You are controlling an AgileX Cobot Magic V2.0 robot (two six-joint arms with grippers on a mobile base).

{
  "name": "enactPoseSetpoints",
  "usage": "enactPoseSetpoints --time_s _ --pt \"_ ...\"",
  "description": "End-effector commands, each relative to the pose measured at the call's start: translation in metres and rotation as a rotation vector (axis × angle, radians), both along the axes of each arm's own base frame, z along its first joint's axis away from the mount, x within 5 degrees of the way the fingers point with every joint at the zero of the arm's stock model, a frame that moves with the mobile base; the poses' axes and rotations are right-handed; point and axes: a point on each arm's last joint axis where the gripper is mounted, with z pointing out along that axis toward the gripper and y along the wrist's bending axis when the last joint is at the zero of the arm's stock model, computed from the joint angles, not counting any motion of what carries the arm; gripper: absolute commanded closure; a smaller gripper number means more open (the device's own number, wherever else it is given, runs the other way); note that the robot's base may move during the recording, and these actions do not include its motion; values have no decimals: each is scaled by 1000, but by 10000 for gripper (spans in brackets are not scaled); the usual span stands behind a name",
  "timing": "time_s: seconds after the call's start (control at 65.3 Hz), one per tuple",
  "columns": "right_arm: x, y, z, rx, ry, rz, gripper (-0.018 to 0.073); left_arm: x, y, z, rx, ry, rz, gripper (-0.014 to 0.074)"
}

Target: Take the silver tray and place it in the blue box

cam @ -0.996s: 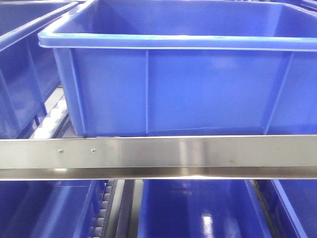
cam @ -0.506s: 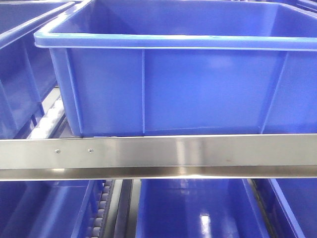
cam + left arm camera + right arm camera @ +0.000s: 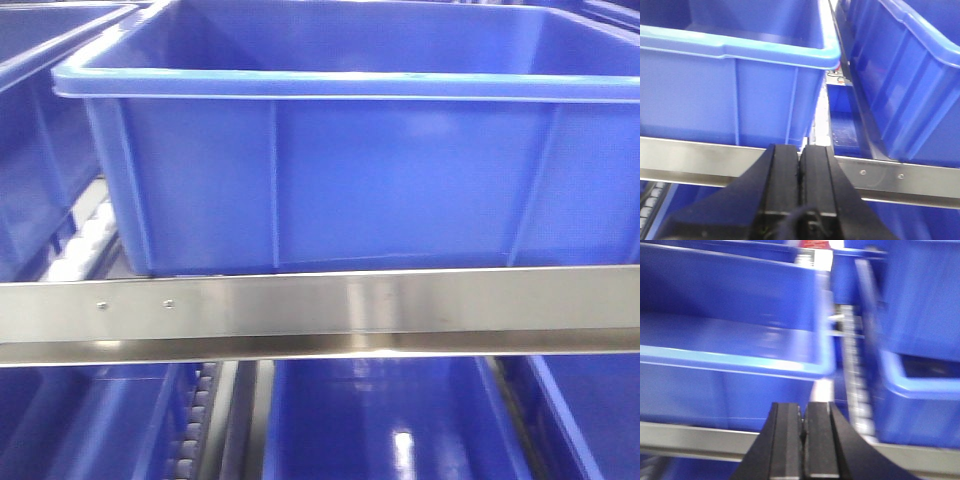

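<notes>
The blue box fills the front view, standing on a roller shelf behind a steel rail; its rolled rim runs across the top and nothing shows inside. It also appears in the left wrist view as the blue box. The silver tray is out of view in every frame. My left gripper is shut with nothing between its black fingers, level with the rail. My right gripper is shut and empty too, in front of another blue crate. Neither gripper shows in the front view.
A steel shelf rail crosses in front of the crates. More blue crates stand at the left, on the shelf below, and at the right. White roller tracks run between crates.
The front view has slid so that the blue box and rail screws sit further left in the frame; the box looks about the same size. No gripper shows in the earlier frames.
</notes>
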Motion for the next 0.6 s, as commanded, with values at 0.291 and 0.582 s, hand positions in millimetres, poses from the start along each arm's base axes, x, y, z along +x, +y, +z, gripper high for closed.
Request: enactPoseSetpoints --time_s 0.291,0.582 --pt "8 -1 -67 54 -192 -41 507 -1 0 10 -13 -102 4 701" --pt "1 -1 -87 59 -189 -42 507 -1 0 10 -13 -103 4 701"
